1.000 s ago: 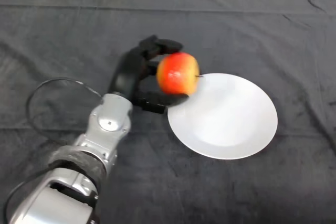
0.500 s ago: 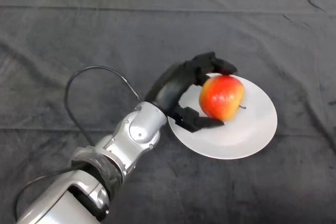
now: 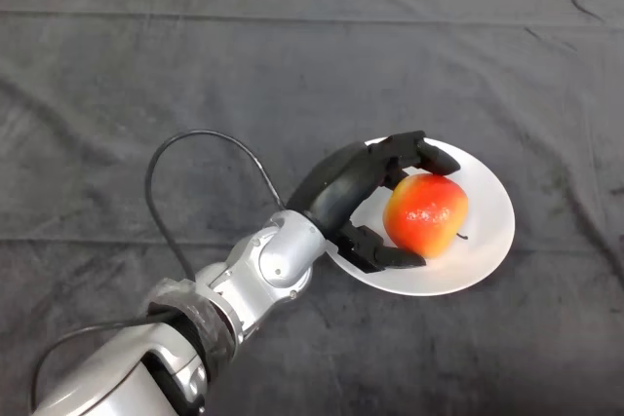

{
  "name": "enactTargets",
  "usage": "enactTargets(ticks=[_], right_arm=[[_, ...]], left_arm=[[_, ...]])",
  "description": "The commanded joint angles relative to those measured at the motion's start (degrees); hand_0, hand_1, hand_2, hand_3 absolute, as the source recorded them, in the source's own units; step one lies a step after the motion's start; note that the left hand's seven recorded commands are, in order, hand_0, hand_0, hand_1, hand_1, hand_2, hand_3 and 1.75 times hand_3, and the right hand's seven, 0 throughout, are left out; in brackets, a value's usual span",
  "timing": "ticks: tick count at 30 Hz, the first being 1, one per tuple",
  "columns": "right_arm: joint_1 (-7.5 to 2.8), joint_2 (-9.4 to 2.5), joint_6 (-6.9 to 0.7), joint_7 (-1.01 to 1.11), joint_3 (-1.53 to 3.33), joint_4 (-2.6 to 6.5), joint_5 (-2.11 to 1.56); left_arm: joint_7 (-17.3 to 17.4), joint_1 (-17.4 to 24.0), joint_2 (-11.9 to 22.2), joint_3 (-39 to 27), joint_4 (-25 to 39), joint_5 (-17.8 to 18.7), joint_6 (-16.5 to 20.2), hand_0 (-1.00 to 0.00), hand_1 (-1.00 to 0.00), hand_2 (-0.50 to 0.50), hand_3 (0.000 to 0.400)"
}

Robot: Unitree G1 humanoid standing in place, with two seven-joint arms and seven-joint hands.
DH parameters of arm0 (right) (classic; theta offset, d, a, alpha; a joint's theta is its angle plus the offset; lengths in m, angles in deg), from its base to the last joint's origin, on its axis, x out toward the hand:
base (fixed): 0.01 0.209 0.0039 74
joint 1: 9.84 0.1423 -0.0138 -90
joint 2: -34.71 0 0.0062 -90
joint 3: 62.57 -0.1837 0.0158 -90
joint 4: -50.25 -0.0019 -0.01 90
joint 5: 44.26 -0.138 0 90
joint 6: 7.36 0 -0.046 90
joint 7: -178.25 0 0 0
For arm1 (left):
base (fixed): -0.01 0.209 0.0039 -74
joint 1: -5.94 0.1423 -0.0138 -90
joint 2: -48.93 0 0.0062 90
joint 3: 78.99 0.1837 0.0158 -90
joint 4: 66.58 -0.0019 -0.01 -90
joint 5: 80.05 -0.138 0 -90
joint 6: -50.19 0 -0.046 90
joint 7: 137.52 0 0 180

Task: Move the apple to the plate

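A red and yellow apple (image 3: 426,214) is over the middle of the white plate (image 3: 487,207), low on it or resting on it; I cannot tell which. My black left hand (image 3: 353,187) reaches over the plate's left part. Its fingers (image 3: 419,154) curl round the apple's far side and its thumb (image 3: 382,253) lies along the apple's near side. The silver-grey arm comes in from the lower left.
The table is covered by a dark, slightly creased cloth (image 3: 292,56). The plate lies right of centre.
My hand has carried the apple from left of the plate rightward over it, then down toward its middle. The arm has stretched out further to the right.
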Motion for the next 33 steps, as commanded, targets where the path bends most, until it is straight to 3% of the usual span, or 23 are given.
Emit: enactTargets(ticks=[1,2,3,12,20,26,33], right_arm=[[1.25,0.51,0.36,-0.30,-0.54,-0.29,-0.85],[1.26,0.51,0.36,-0.30,-0.55,-0.28,-0.85],[1.26,0.52,0.36,-0.29,-0.55,-0.27,-0.85],[1.29,0.55,0.37,-0.24,-0.57,-0.18,-0.85],[1.32,0.57,0.38,-0.21,-0.58,-0.12,-0.84],[1.32,0.57,0.38,-0.20,-0.58,-0.10,-0.83],[1.31,0.55,0.39,-0.21,-0.58,-0.14,-0.82]], left_arm=[[-0.5,-1.7,1.0,3.4,1.2,0.6,1.7,-0.87,0.00,-0.44,0.348],[-0.7,-1.9,1.0,3.7,1.1,0.7,1.9,-0.31,0.00,-0.15,0.122],[-0.9,-2.1,1.0,3.9,1.0,0.8,2.0,0.00,0.00,0.00,0.000],[-3.0,-2.4,1.1,5.4,0.8,1.5,2.4,0.00,0.00,0.00,0.000],[-3.9,-1.5,2.7,5.0,1.5,2.5,0.4,0.00,0.00,0.00,0.000],[-3.3,1.0,6.9,2.0,4.0,3.6,-3.4,0.00,0.00,0.00,0.000],[-1.3,5.3,14.2,-4.8,9.5,6.8,-7.7,0.00,0.00,0.00,0.000]])
